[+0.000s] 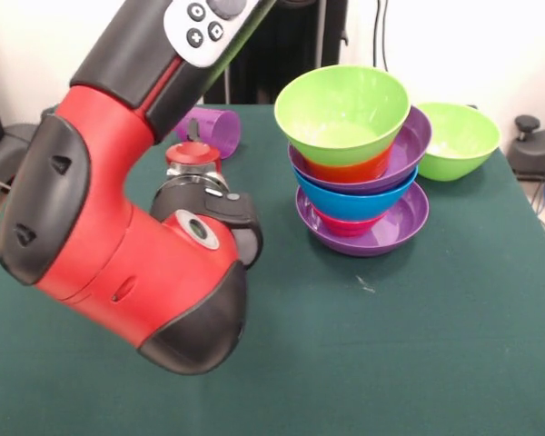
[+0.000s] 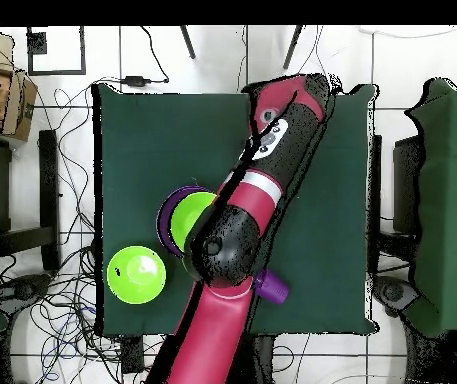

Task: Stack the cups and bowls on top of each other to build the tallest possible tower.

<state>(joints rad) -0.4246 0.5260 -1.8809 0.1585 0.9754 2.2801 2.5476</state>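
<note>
Looking from the front, the tower (image 1: pixel 361 173) stands on the green table (image 1: pixel 418 345), toward the back and a little right of the middle. Its bottom is a wide purple bowl (image 1: pixel 395 227). A red-pink bowl (image 1: pixel 345 224) sits inside it, then a blue bowl (image 1: pixel 359 202), then another purple bowl (image 1: pixel 404 150), then an orange bowl (image 1: pixel 350 169), and a lime green bowl (image 1: pixel 342 113) sits on top. A second lime green bowl (image 1: pixel 457 138) stands on the table just right of the tower, near the back edge. A purple cup (image 1: pixel 211 127) lies on its side at the back, left of the tower. The big red and black arm (image 1: pixel 118 236) fills the left side and hides part of the cup. The claw may be behind the arm, so I cannot tell if it is open or closed.

From above, the arm (image 2: pixel 242 215) runs across the middle of the table (image 2: pixel 142 130). The tower (image 2: pixel 184 215) peeks out beside it, with green inside a purple rim. The other green bowl (image 2: pixel 137 274) sits alone near the table's corner. The purple cup (image 2: pixel 271 288) pokes out on the arm's other side. The claw is hidden here too.
</note>
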